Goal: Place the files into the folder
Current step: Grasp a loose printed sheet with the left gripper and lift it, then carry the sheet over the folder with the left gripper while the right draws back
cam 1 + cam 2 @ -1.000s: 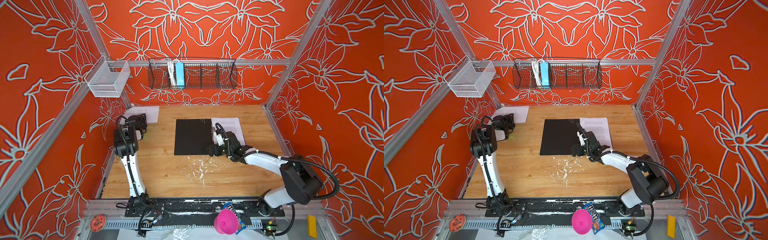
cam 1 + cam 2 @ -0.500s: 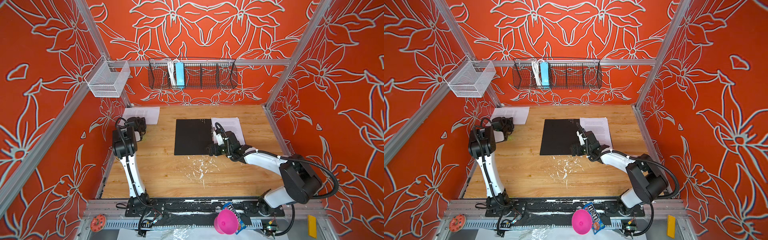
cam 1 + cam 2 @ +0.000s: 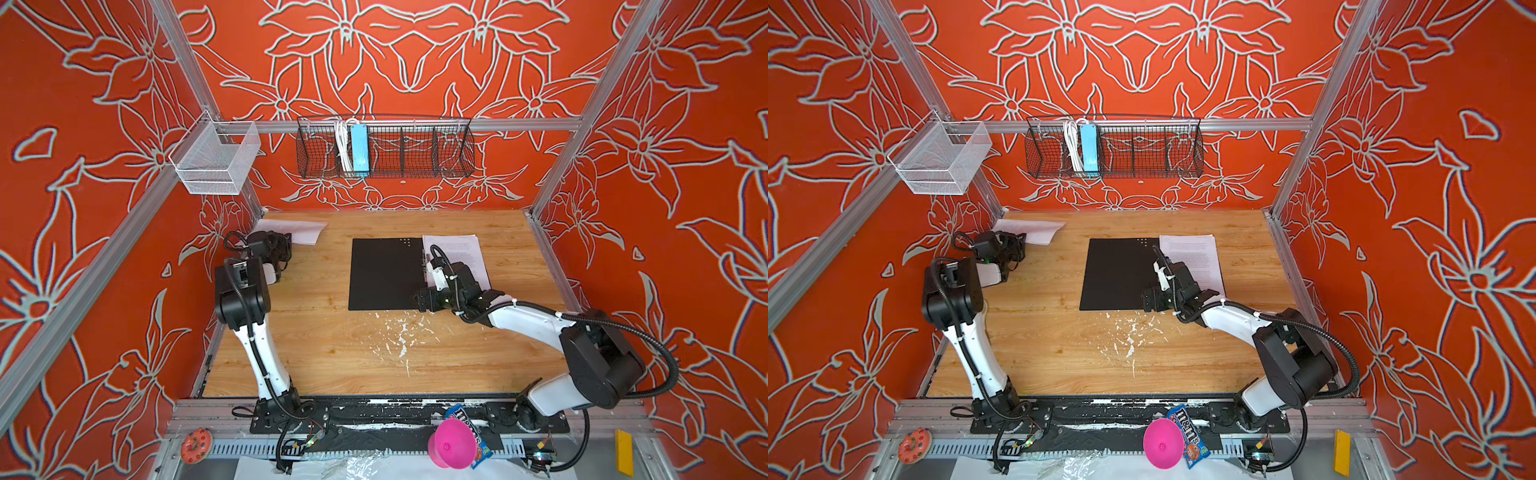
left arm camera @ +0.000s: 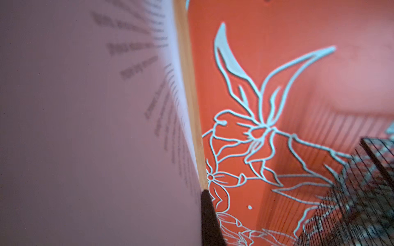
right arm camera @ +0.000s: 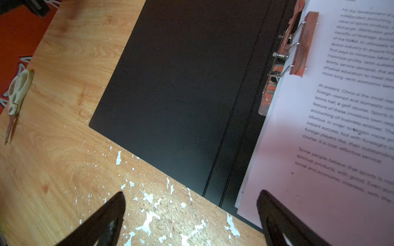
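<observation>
Over at the far left corner of the bench (image 3: 332, 353): pinching the loose sheets (image 3: 305, 230) by their near edge with the left end effector (image 3: 286, 246), pressed together, one dark fingertip (image 4: 210, 219) showing against paper in the left wrist view, its partner hidden behind the page; lying mid-bench, well apart and off to that end effector's right: the folder (image 3: 384, 274), opened black side up, spine running near to far; held already under its metal clip (image 5: 298, 49): a printed page (image 5: 351, 106) on the right half; hovering spread wide over the folder's near edge by the spine: the right end effector (image 5: 191, 198), gripping nothing; probably calls for a rightward carry by the left arm, nearer the sheets, with a turn on the way, those seemingly lying crosswise to the folder; leaves the right arm, nearer the folder, for the clip.
</observation>
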